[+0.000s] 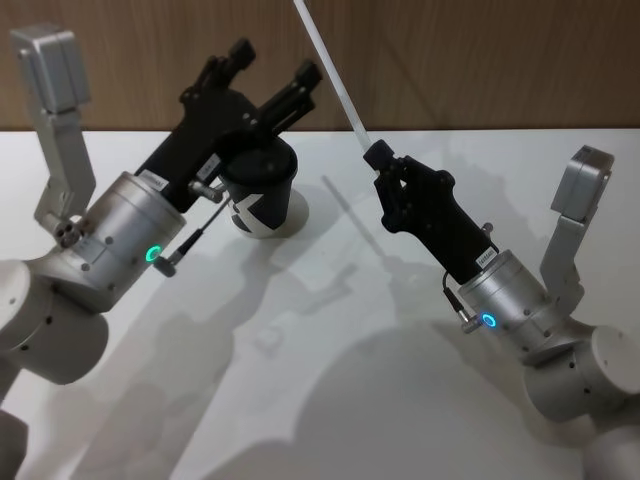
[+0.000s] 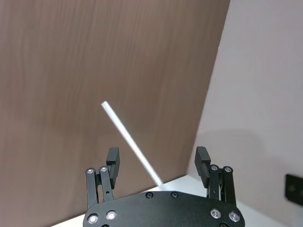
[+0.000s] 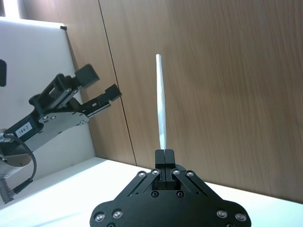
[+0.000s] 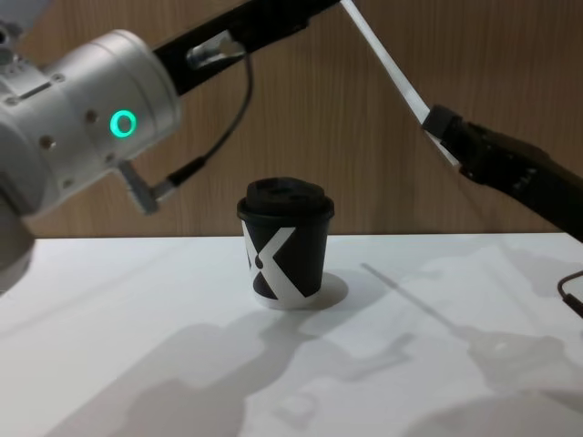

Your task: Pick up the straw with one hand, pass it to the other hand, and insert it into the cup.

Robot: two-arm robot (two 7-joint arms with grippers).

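Holding the straw (image 1: pixel 333 72) by its lower end, your right gripper (image 1: pixel 378 158) has its fingers pressed together on it. The straw slants up and to the left from that pinch, with most of its length free in the air above the table (image 1: pixel 400 400).

The free end points toward your left gripper (image 1: pixel 272 62), which hangs on the left with its fingers spread wide and nothing between them. In the left wrist view the straw crosses the gap between those fingers, but how far beyond them it lies cannot be told. I judge that the hand-over is the step in hand and is not yet made.

The cup (image 4: pixel 284 246) stands upright on the table, lid on, below the left gripper and well apart from the straw.

To do this well:
- Bring the two grippers together slowly so the straw's middle passes squarely between the spread fingers, not across one tip.
- Take it with the left fingers above the right pinch, leaving a long lower part free to go into the lid.
- Close the left fingers fully before you loosen the right ones. A straw this thin and light will likely swing or slip if it is held loosely.
- Draw the right gripper away along the straw's own line so it does not drag the straw aside.
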